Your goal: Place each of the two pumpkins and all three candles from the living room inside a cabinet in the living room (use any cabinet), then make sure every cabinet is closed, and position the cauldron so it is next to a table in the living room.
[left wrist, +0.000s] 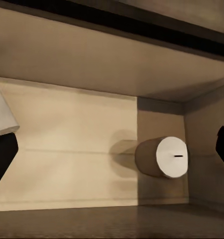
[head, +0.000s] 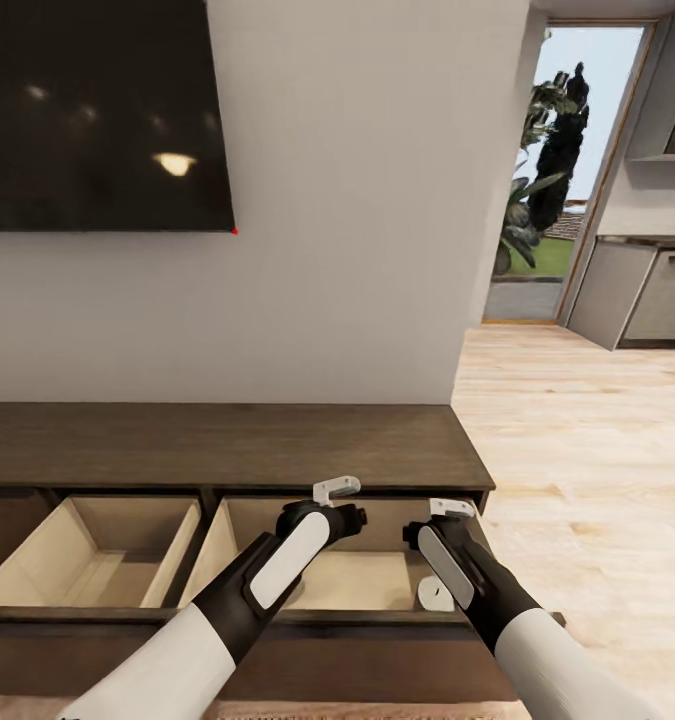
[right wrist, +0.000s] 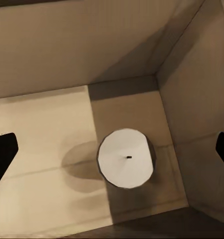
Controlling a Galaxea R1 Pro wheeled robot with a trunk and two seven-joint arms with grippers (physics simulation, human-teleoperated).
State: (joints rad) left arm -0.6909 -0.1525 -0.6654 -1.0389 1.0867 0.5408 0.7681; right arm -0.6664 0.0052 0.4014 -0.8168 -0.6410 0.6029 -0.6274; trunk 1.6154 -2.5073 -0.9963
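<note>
Looking down from the head view, the low dark-brown cabinet (head: 227,440) stands against a white wall under a dark screen (head: 97,110), with two drawers pulled out. The left drawer (head: 97,560) shows a pale bare floor. Over the right drawer (head: 377,580) hang both arms: the left gripper (head: 335,490) near the drawer's back edge, the right gripper (head: 451,508) over its right end. How far either pair of fingers is parted cannot be told from here. A candle (head: 435,594) stands on the drawer floor near the right wall, just beside the right forearm. To the right, light wood floor (head: 577,430) runs to an open doorway with plants (head: 542,170) beyond.

In the left wrist view the candle (left wrist: 163,157) stands on the drawer floor close to a side wall, its pale top and dark wick showing. The dark fingertips (left wrist: 2,154) sit at opposite edges, spread wide, holding nothing.

In the right wrist view the candle (right wrist: 126,158) is seen from straight above, upright, near the corner of the drawer. The fingertips (right wrist: 3,152) at both edges are wide apart and clear of the candle
</note>
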